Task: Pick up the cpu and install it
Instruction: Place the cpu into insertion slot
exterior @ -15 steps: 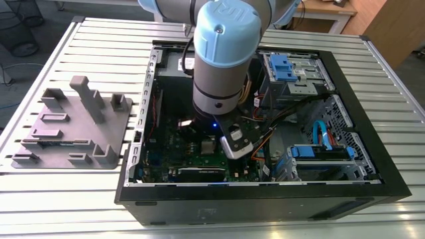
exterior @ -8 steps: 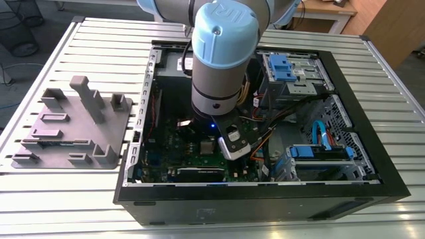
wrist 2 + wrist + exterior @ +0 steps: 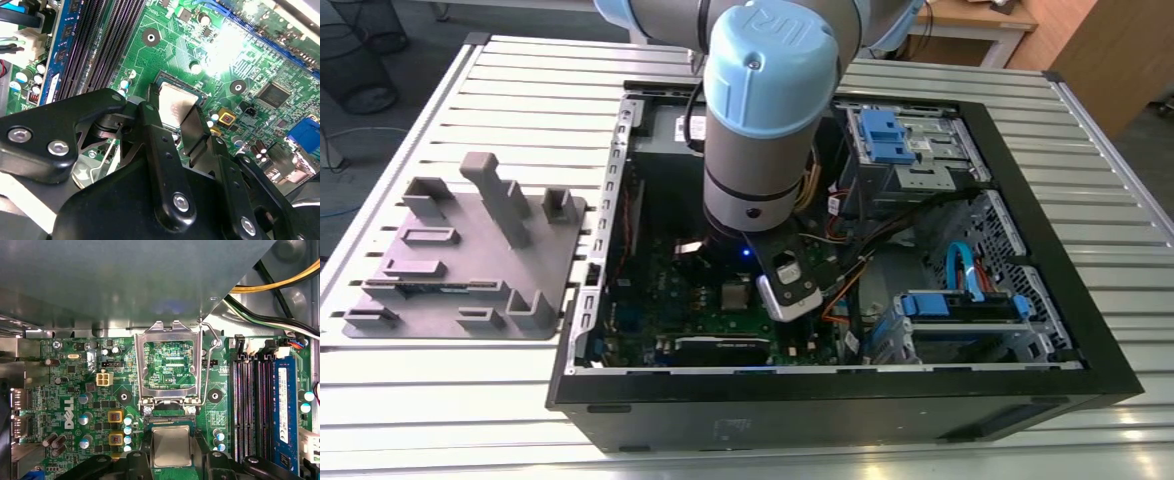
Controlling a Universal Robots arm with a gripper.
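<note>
The end effector (image 3: 173,114) pinches the cpu (image 3: 176,102); the first wrist view shows the socket lid (image 3: 139,370) raised open.

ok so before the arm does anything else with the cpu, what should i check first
1. Cover plate flipped up off the socket: ok.
2. Locking lever released, standing beside the open plate: ok.
3. The cpu lined up inside the socket's outline, with the pincer at it: ok in both wrist views.
4. The cpu lying flat and fully down in the socket: cannot tell.
5. Yellow cable clear of the socket: ok, it runs off to one side.
</note>
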